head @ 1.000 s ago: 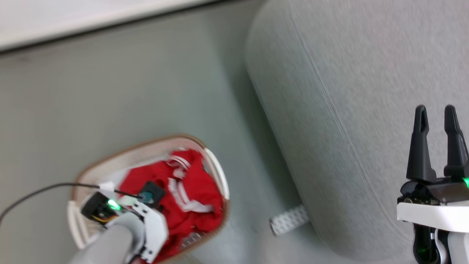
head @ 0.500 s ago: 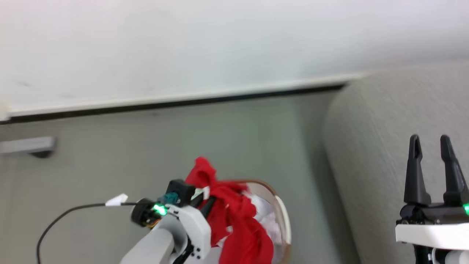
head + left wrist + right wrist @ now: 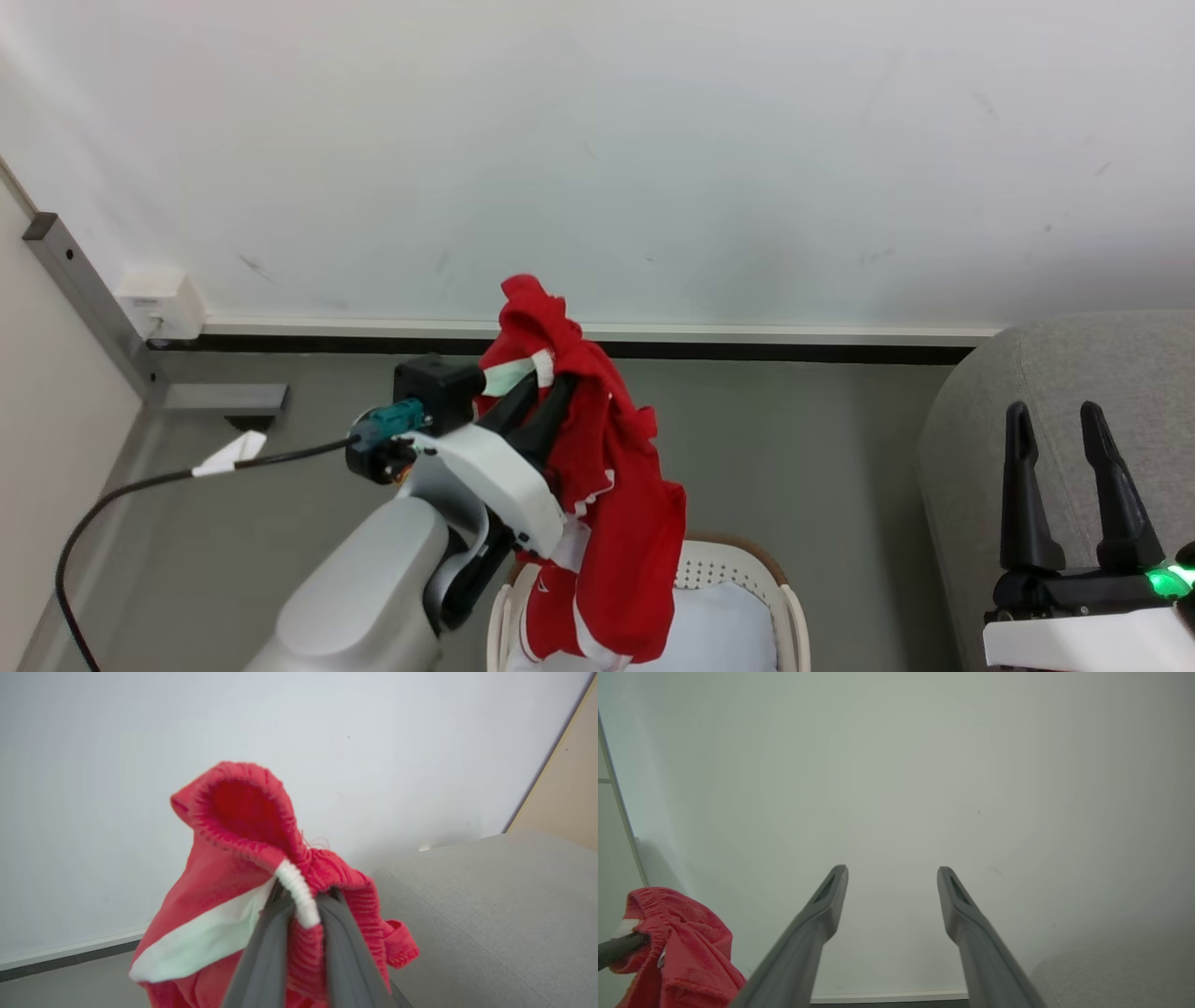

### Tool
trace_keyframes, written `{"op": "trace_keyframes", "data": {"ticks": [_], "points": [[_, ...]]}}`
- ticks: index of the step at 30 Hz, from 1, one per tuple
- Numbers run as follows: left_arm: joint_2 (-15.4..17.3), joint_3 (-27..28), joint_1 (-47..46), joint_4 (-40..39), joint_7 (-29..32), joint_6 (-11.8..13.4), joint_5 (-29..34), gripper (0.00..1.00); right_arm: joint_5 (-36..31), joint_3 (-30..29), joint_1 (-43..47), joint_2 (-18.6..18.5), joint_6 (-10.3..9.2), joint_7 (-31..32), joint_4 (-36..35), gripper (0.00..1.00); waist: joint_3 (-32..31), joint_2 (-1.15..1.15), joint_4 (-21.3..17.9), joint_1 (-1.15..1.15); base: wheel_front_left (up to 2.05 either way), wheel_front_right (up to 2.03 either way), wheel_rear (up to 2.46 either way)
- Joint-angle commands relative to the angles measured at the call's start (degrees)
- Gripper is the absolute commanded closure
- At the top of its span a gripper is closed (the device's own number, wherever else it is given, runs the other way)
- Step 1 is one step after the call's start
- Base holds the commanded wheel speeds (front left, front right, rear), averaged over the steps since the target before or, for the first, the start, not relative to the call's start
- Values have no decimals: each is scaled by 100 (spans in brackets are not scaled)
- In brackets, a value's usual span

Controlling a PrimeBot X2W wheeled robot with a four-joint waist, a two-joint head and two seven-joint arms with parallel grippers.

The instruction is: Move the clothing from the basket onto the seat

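Observation:
The red clothing (image 3: 616, 504) with white trim hangs from my left gripper (image 3: 546, 378), which is shut on its ribbed edge; the lower end still dips into the basket (image 3: 789, 607) at the bottom of the head view. In the left wrist view the clothing (image 3: 233, 868) bunches over my closed fingers (image 3: 266, 952). The grey seat (image 3: 990, 411) stands at the right, also seen as the seat (image 3: 490, 914) beyond the cloth. My right gripper (image 3: 1055, 415) is open and empty in front of the seat, its fingers (image 3: 831, 896) apart, with the clothing (image 3: 677, 952) at that view's lower left.
A pale pad (image 3: 719, 625) lies in the basket. A white wall (image 3: 597, 140) with a dark skirting strip runs behind. A wall socket (image 3: 163, 303) and a grey post (image 3: 84, 299) are at the left. My left arm's black cable (image 3: 140, 485) loops over the grey floor.
My left gripper has lifted the clothing up out of the basket. The head view has swung upward toward the wall, so the basket and seat sit lower and further right. The right gripper stays open.

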Motion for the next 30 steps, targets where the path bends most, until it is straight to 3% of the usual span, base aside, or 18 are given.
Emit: {"op": "trace_keyframes", "data": {"ticks": [1,10,16,24,30], "points": [[34,36,-53,-142,46,32,-111,100,48,24,72,-15,-12,-11,15,0,-39,0,33,1,0,0,0],[326,439,-207,-1744,596,515,-343,100,22,237,170,-14,-12,-11,63,0,-83,0,37,1,0,0,0],[446,524,3,-2237,754,746,-418,100,17,361,175,-14,-12,-11,74,0,-68,0,-34,1,0,0,0],[459,434,204,-2430,777,807,-445,100,-127,631,127,-13,-12,-11,99,0,-43,0,-60,1,0,0,0],[408,361,231,-2475,782,789,-470,100,-273,1460,-24,-37,-12,-11,246,0,-31,0,2,1,0,0,0]]}}
